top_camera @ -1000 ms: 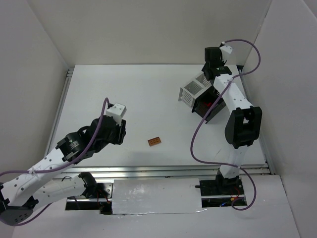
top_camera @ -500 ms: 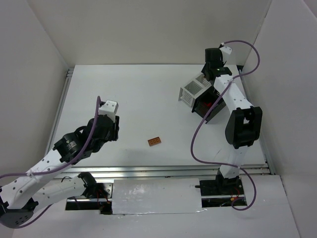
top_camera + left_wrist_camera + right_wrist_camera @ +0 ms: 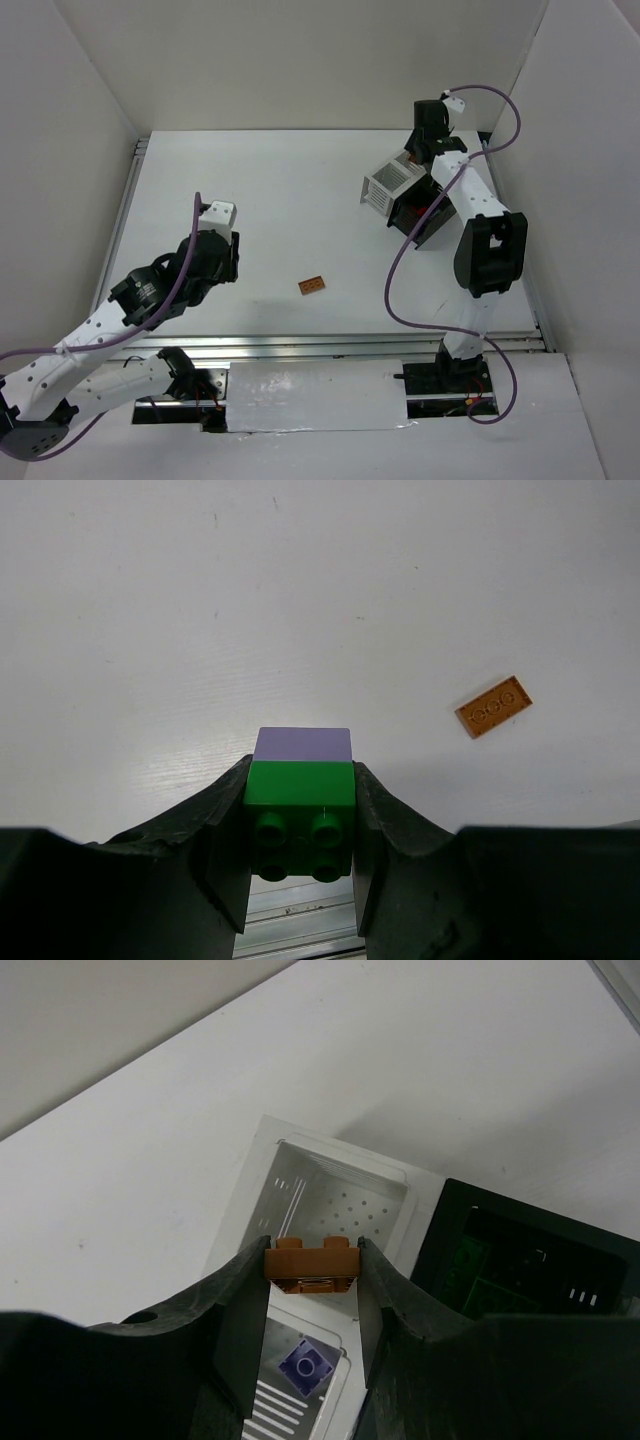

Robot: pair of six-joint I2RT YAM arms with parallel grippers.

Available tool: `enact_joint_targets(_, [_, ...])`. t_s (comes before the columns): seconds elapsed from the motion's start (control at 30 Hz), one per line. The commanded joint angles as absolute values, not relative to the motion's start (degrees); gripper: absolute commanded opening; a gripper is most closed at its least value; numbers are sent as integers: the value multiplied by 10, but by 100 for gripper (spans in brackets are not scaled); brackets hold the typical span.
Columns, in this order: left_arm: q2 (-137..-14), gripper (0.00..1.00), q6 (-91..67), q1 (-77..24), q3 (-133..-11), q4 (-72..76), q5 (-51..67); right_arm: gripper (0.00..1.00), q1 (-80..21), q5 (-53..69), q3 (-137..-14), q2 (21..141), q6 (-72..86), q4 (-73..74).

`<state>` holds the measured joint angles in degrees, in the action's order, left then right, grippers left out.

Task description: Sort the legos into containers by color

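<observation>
Left gripper is clamping 1 green-and-purple lego between its fingers, above the table. Right gripper is pinching 1 orange-brown lego over the white container. 1 flat orange lego is lying on the table, apart to the left gripper's right.

Two containers: a white box, a black box. Four legos: green-purple stack, orange-brown brick, flat orange plate, purple brick.

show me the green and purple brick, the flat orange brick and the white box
green and purple brick point(image 3: 301, 796): left wrist view, its green half
flat orange brick point(image 3: 493, 707): left wrist view, its top face
white box point(image 3: 345, 1195): right wrist view, its inner back wall
</observation>
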<state>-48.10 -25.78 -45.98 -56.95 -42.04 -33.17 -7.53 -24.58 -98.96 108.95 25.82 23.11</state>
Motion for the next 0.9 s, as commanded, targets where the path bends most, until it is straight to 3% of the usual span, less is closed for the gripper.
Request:
enact_joint_targets(0.0, [-486, 0, -263, -457, -569, -413, -343, 12, -69, -244, -1019, 1111, 253, 219])
enact_joint_targets(0.13, [-488, 0, -262, -457, -570, -415, -343, 17, -69, -233, -1036, 1133, 253, 227])
enact_joint_targets(0.2, [-486, 0, -260, -457, -569, -411, -338, 56, -69, -229, -1035, 1135, 251, 223])
enact_joint_targets(0.27, [-483, 0, -259, -456, -569, -410, -336, 79, -70, -233, -1036, 1134, 253, 225])
enact_joint_targets(0.33, [-480, 0, -259, -455, -568, -410, -334, 87, -70, -233, -1035, 1126, 252, 227])
enact_joint_targets(0.37, [-478, 0, -258, -454, -567, -408, -333, 99, -70, -232, -1034, 1122, 251, 225])
enact_joint_targets(0.7, [-471, 0, -267, -448, -570, -414, -345, 100, -118, -162, -1015, 1025, 246, 269])
enact_joint_targets(0.87, [-466, 0, -264, -441, -567, -405, -328, 100, -192, -165, -869, 914, 256, 250])
